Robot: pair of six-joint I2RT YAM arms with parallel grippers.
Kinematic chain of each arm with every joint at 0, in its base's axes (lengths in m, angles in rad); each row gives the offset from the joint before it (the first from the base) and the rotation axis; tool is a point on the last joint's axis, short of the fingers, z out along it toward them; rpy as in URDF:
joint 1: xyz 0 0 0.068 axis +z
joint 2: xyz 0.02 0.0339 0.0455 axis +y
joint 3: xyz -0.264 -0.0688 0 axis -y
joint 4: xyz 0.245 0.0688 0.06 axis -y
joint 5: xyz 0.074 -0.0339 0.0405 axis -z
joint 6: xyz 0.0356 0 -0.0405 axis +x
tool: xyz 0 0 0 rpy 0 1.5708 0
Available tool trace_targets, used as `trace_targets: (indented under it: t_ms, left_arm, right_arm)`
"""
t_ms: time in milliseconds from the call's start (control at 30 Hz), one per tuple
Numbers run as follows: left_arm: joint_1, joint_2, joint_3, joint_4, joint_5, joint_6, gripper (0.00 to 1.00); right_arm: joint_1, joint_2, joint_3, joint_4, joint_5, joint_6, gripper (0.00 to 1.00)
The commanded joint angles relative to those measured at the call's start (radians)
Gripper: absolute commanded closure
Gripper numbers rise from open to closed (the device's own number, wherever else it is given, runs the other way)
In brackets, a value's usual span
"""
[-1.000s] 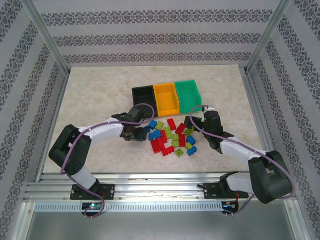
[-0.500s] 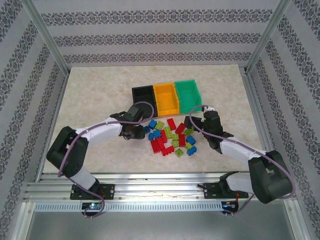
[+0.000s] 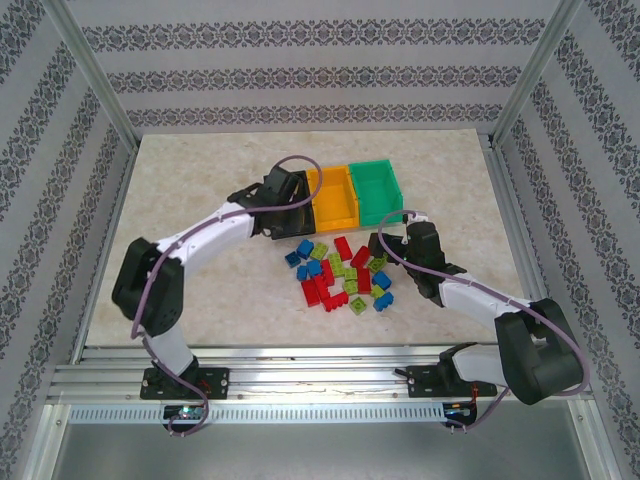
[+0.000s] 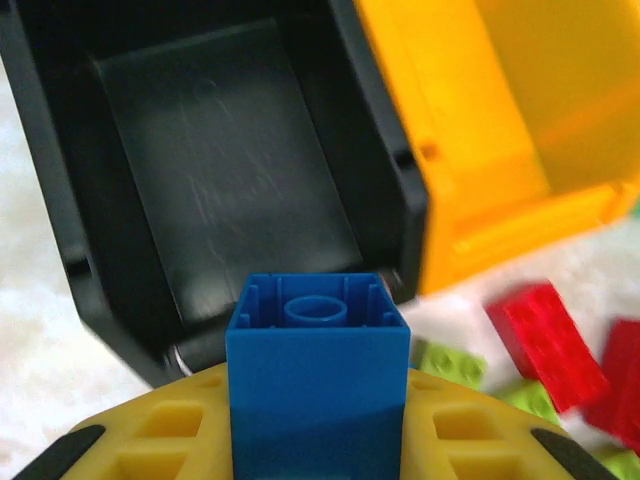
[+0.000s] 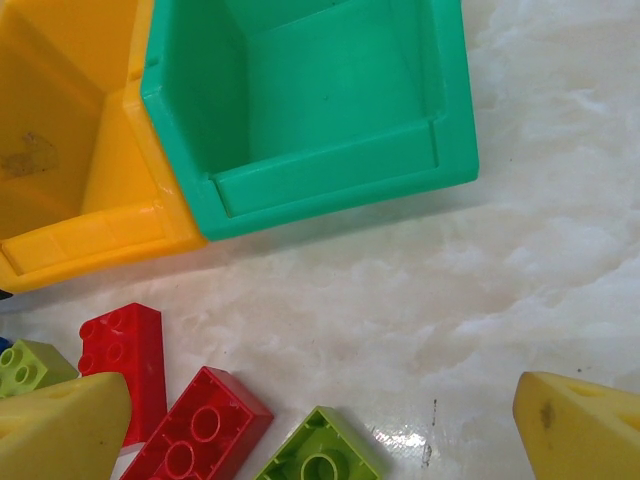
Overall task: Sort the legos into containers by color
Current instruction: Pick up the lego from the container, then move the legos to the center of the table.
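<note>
Brick (image 4: 318,370), blue and squarish, sits clamped between the yellow pads (image 4: 165,440) of the left hand (image 3: 284,196), its hollow underside turned forward. The black bin (image 4: 60,200) lies straight ahead of it and below. The brick seems to hang about over that bin's near wall, with the bin's long axis running away from the hand. By my reading, a short push forward would bring the brick over the bare dark floor before letting go.

The orange-yellow bin (image 4: 470,130) stands wall to wall on the black bin's right, so any drift that way risks the wrong container. The green bin (image 5: 300,190) comes next in the row.

The loose legos (image 3: 345,272) lie on the worktop (image 3: 190,190) near the bins. The right hand (image 3: 388,246) hangs over their right edge, jaws spread wide with nothing gripped. It is well apart from the left hand and nearer the green bin, so nothing bars the drop.
</note>
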Motion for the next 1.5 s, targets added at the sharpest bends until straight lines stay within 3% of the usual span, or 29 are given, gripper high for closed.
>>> trace_targets:
  t_ms: [0, 333, 600, 800, 933, 1167, 1333, 1467]
  left_arm:
    - [0.045, 0.085, 0.088, -0.092, -0.024, 0.067, 0.69]
    - [0.069, 0.112, 0.099, -0.053, 0.001, 0.093, 0.6]
    - [0.092, 0.048, 0.045, -0.041, 0.039, 0.107, 0.49]
    - [0.126, -0.032, 0.012, -0.064, 0.111, 0.118, 0.48]
    - [0.15, -0.092, 0.01, -0.125, 0.188, 0.129, 0.47]
    - [0.196, -0.153, 0.004, -0.211, 0.179, 0.197, 0.47]
    - [0.21, -0.169, -0.011, -0.189, 0.281, 0.162, 0.46]
    - [0.211, -0.15, 0.086, -0.311, 0.347, 0.181, 0.46]
  right_arm:
    - [0.009, 0.001, 0.02, 0.023, 0.019, -0.009, 0.02]
    - [0.012, 0.025, 0.036, 0.012, 0.012, -0.014, 0.02]
    - [0.014, 0.059, 0.052, 0.02, -0.002, -0.008, 0.02]
    - [0.018, 0.078, 0.062, 0.011, -0.004, -0.017, 0.03]
    - [0.018, 0.096, 0.08, -0.008, -0.04, -0.026, 0.12]
    - [0.023, 0.148, 0.158, -0.107, -0.134, -0.018, 0.32]
    - [0.064, 0.222, 0.294, -0.349, -0.14, -0.02, 0.38]
    - [0.071, 0.262, 0.4, -0.591, -0.13, -0.05, 0.45]
